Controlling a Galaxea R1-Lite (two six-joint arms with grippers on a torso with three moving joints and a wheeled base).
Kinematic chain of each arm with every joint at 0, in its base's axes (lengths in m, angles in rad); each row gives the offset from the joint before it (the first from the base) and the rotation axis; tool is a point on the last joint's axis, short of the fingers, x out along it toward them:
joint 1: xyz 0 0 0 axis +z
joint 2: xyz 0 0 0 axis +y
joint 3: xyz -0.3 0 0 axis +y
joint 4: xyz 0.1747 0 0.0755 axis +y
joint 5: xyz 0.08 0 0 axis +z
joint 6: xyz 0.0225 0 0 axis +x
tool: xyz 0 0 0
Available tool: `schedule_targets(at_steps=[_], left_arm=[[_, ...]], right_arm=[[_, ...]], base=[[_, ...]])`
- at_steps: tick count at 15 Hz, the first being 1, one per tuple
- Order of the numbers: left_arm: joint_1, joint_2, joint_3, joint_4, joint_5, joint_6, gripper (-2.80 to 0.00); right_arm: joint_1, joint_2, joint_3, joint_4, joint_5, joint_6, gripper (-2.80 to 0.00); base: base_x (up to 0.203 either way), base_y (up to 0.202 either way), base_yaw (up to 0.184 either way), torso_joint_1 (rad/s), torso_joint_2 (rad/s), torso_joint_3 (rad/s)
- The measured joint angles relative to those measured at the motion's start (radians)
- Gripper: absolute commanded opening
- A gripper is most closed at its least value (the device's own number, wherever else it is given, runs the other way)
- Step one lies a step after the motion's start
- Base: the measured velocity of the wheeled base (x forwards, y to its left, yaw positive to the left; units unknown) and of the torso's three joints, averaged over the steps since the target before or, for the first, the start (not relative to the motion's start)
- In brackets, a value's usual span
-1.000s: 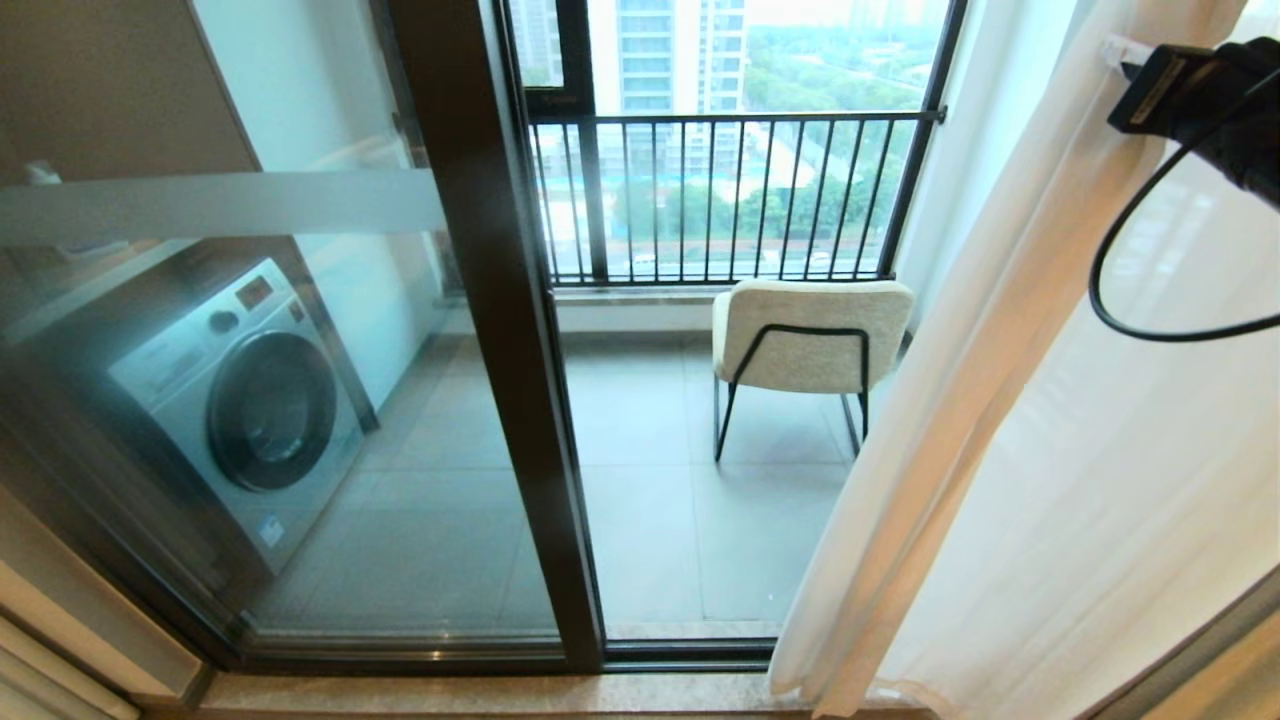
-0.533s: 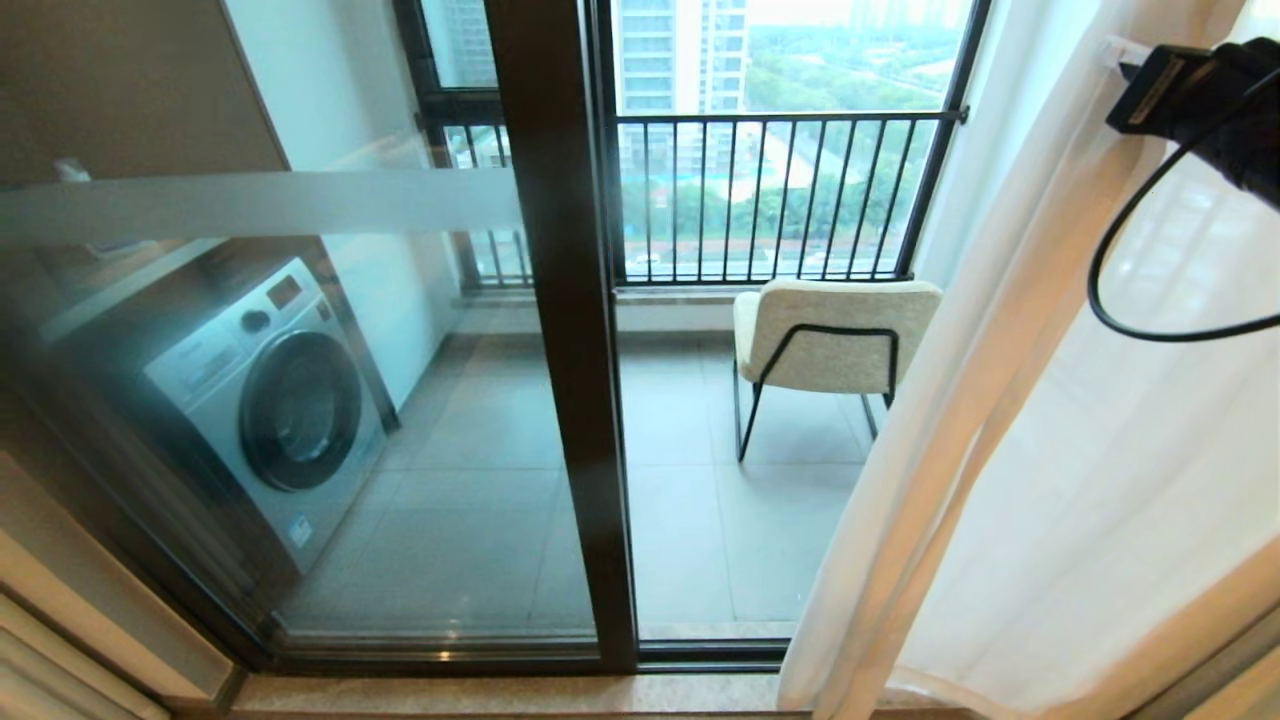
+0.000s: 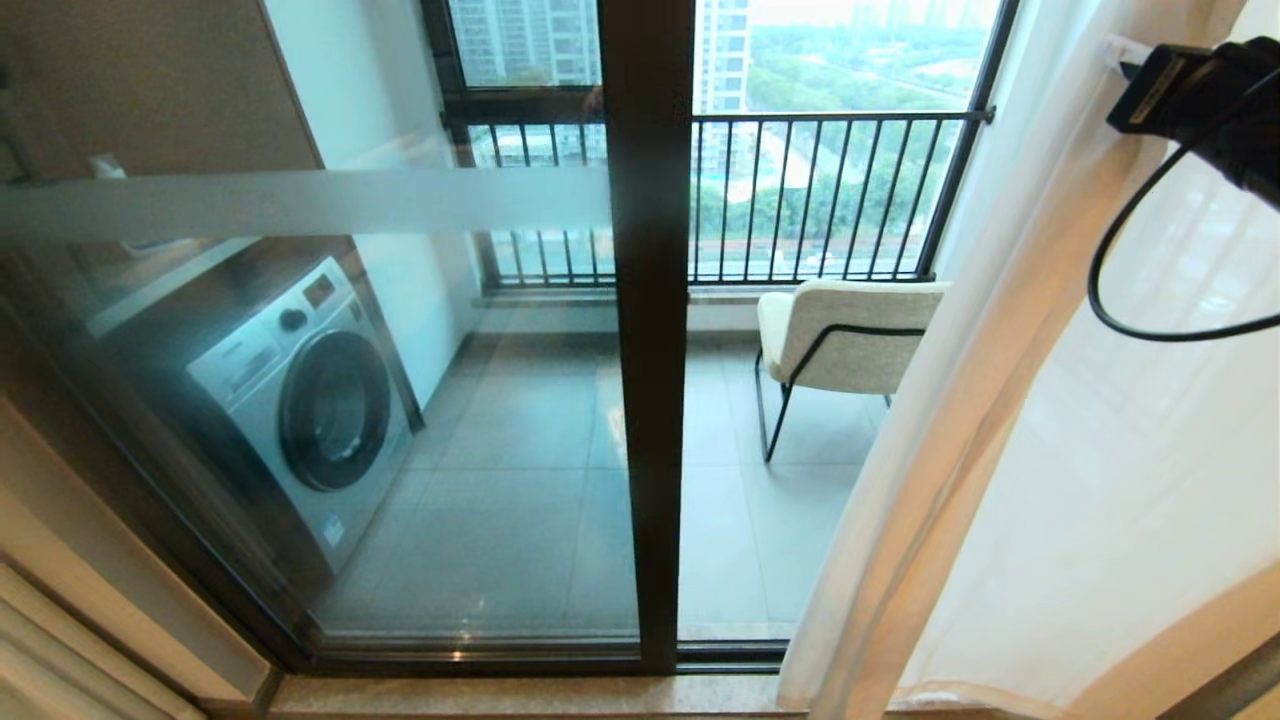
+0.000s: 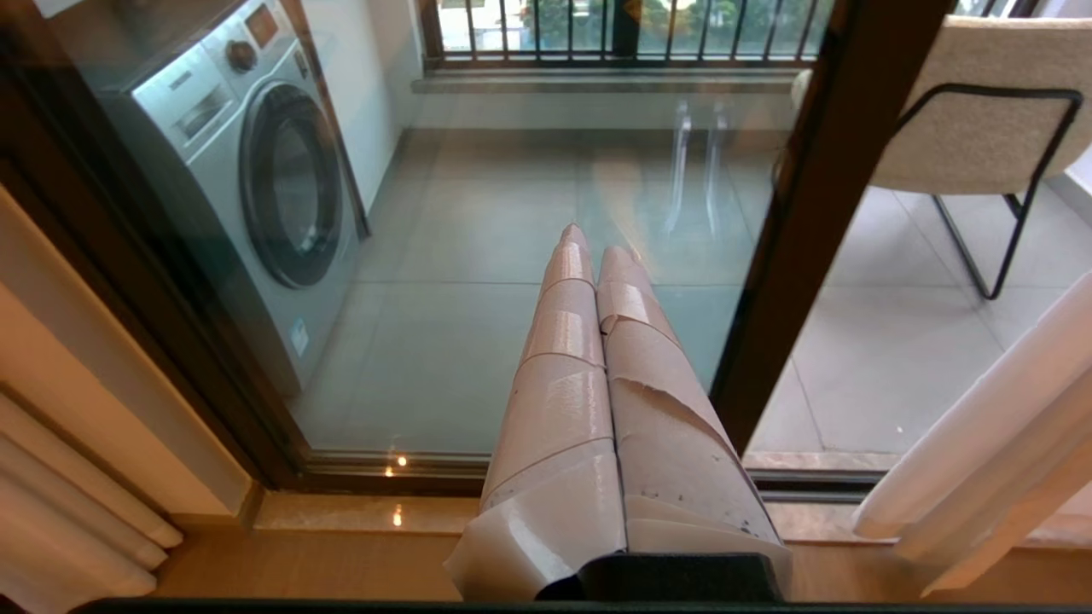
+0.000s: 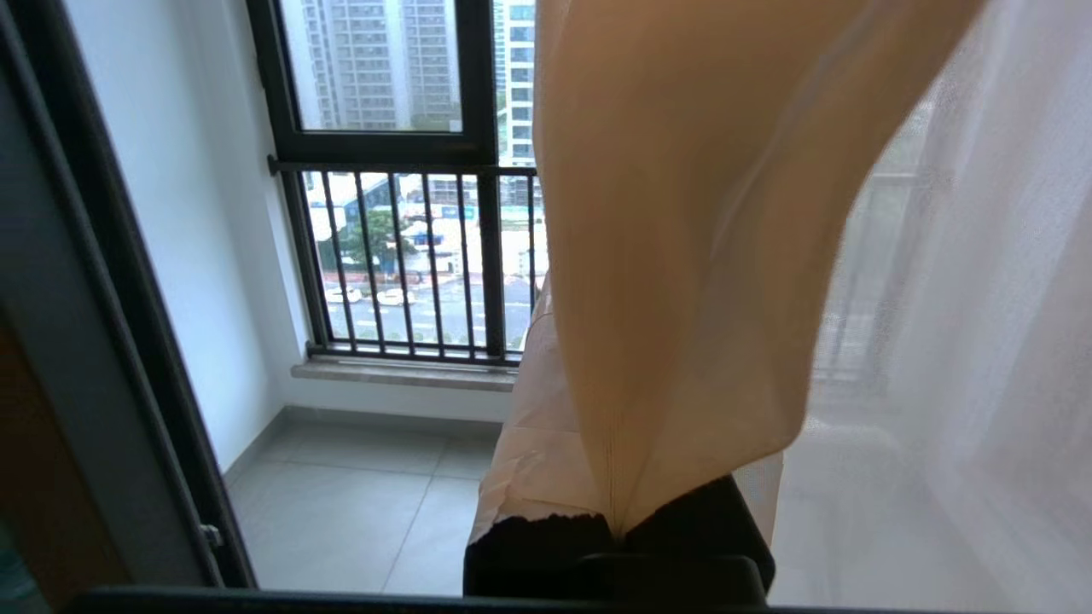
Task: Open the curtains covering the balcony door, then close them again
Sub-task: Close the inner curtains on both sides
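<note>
beyond the balcony door (image 3: 650,330) stands a chair (image 3: 850,335); the head and right wrist views show the right tool (image 5: 614,520) clamped on the curtain (image 5: 682,281); the left tool (image 4: 597,256) is closed, empty.

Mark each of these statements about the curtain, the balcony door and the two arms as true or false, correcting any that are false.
1. The right gripper is shut on a fold of the sheer curtain. True.
2. The left gripper also holds curtain fabric. False: its jaws are shut on nothing, and it points at the balcony door glass.
3. The curtain covers the whole balcony door. False: in the head view the curtain hangs gathered at the right, leaving the glass and dark frame bare.
4. A washing machine stands behind the glass on the left. True.
5. The chair on the balcony lies tipped over. False: it stands upright near the railing.
</note>
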Motion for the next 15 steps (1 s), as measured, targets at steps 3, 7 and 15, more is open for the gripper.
schedule_targets(at_steps=[3,7,15], left_arm=[[0.001,0.0,0.0,0.0,0.0,0.0,-2.8],[0.001,0.0,0.0,0.0,0.0,0.0,-2.8],[0.0,0.0,0.0,0.001,0.0,0.0,-2.8]], right_arm=[[0.0,0.0,0.0,0.001,0.0,0.0,-2.8],[0.0,0.0,0.0,0.0,0.0,-0.001,-2.8],[0.0,0.0,0.0,0.0,0.0,-0.002,-2.8]], base=[[0.0,0.184,0.002,0.005,0.0,0.005],[0.0,0.184,0.003,0.003,0.0,0.001],[0.0,0.185,0.002,0.005,0.0,0.003]])
